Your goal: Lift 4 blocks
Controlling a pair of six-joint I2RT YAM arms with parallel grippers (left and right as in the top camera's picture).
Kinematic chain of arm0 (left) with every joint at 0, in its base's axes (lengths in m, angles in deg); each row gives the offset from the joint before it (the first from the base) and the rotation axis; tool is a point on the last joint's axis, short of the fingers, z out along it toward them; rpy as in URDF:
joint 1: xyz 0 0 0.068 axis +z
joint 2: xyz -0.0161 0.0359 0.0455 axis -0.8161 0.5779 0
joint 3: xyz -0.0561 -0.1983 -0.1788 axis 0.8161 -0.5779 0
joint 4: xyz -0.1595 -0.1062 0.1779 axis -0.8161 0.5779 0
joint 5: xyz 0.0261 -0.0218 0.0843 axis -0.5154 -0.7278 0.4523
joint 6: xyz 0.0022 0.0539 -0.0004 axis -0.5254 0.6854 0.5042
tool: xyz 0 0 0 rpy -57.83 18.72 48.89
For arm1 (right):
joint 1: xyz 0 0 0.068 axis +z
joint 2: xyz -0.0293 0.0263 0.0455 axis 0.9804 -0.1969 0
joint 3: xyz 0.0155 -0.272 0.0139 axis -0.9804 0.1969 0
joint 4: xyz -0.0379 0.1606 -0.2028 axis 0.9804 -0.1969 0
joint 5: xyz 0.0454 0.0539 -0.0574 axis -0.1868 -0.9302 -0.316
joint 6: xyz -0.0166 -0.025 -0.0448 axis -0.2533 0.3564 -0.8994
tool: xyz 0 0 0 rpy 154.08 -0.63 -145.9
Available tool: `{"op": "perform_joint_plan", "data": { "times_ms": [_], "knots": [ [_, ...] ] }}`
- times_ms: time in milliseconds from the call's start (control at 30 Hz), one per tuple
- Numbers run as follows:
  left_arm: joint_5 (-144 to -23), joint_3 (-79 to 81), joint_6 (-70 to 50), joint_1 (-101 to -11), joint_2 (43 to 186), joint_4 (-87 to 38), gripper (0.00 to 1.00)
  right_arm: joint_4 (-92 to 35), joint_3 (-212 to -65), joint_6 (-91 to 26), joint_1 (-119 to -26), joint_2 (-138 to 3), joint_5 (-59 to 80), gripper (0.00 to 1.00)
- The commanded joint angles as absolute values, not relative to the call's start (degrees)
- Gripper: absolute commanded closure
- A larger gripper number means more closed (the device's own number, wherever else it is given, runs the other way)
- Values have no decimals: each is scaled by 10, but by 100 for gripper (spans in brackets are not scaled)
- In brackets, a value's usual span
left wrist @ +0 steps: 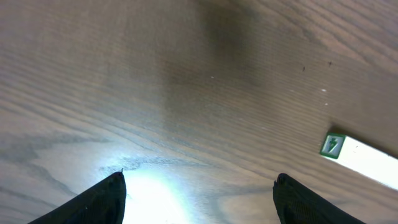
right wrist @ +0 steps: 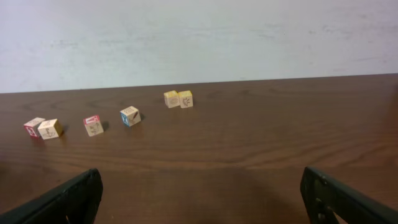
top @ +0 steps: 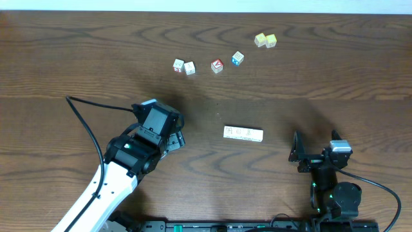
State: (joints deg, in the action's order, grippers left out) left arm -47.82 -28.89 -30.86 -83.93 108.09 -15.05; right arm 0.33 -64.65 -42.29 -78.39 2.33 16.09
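Nearest the robot, the black-fingered left gripper (left wrist: 199, 205) is hanging over bare wood with its jaws spread wide and nothing between them. A bright patch of light is glaring on the dark brown wooden table (top: 77, 51) just ahead of its fingertips. The right gripper (right wrist: 202, 202) is likewise standing released, its two black fingers gaping at the lower corners of its own view and gripping nothing.

Between the two arms and a little beyond their tips, the four cream-white blocks (top: 243, 133) are lying on the table, pressed end to end into one short straight row and apart from both grippers. In the left wrist view one end of that row is showing at the right edge, with a green mark on its end cube.

Farther back, a loose line of other cubes is sitting well apart from the row. A small pale cube with a red mark (top: 178, 65) is touching a plain pale cube (top: 189, 67). Then come a red-faced cube (top: 217, 66) and a blue-faced cube (top: 237, 58) — and farthest of all, a pair of pale yellow cubes (top: 261, 40) is sitting side by side.
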Motion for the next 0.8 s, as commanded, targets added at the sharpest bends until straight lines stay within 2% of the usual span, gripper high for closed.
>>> {"op": "perform_joint_plan", "data": {
  "times_ms": [0, 333, 500, 767],
  "knots": [
    [-461, -279, -232, -835, 1074, -148, 24, 0, -646, -422, -786, 27, 170, 1],
    [-462, -282, -33, -821, 955, -149, 24, 0, -646, -422, -786, 27, 170, 1],
    [-529, -320, 58, -779, 859, -179, 24, 0, -646, -422, -786, 27, 170, 1],
    [-556, -464, 87, -729, 677, -263, 24, 0, -646, -422, -786, 27, 170, 1]
  ]
}}
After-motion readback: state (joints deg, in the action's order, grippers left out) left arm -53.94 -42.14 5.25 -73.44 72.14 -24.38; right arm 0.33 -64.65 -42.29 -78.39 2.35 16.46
